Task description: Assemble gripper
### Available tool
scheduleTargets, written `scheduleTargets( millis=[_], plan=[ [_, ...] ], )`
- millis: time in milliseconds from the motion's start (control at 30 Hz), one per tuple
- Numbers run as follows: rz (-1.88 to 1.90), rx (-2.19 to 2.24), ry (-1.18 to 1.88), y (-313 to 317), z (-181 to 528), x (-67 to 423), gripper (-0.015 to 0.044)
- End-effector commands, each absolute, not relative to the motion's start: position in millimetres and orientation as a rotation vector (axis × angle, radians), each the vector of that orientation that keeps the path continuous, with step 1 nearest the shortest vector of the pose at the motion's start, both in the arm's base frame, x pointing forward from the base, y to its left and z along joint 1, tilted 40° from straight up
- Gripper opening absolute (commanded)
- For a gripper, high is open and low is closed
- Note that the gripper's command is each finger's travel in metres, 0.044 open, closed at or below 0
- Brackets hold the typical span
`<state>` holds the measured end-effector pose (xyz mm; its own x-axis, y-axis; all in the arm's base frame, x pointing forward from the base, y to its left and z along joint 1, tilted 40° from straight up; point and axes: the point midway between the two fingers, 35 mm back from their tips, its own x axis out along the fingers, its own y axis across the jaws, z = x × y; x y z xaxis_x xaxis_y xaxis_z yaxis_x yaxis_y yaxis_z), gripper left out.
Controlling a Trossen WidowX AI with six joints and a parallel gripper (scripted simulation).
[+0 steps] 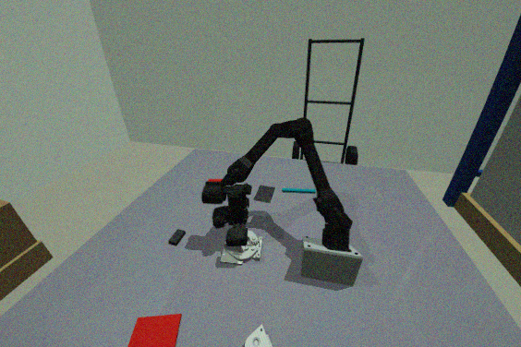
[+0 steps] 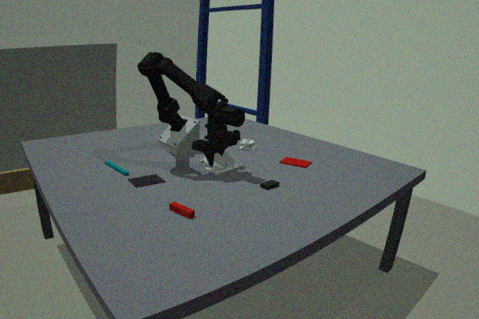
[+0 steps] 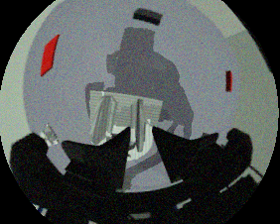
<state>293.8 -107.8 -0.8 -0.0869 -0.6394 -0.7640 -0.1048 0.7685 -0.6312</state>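
The black two-fingered end effector (image 1: 236, 248) (image 2: 211, 165) (image 3: 141, 128) is gripping part of the pale grey gripper assembly (image 1: 257, 253) (image 2: 227, 165) (image 3: 154, 106) low over the desk (image 1: 208, 299) (image 2: 263, 224) (image 3: 209, 64).

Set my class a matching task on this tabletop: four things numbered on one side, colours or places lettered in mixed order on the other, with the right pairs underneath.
Things
1. Thin stick
2. Short bar
3. Robot arm's base block
4. Cart frame

Colours and places
A. Pale grey, standing on the table
B. Black, upright beyond the table's far edge in the top view
C. Teal, lying on the table
D. Red, lying on the table

Right pairs
1-C
2-D
3-A
4-B
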Motion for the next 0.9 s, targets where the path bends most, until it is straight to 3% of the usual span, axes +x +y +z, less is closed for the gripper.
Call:
scheduleTargets(
  millis=[0,867],
  plan=[
    [-0.497,-0.603,1.618,-107.8,-1.6,293.1,0.0134],
    [-0.497,-0.603,1.618,-110.7,-4.9,292.7,0.0134]
  ],
)
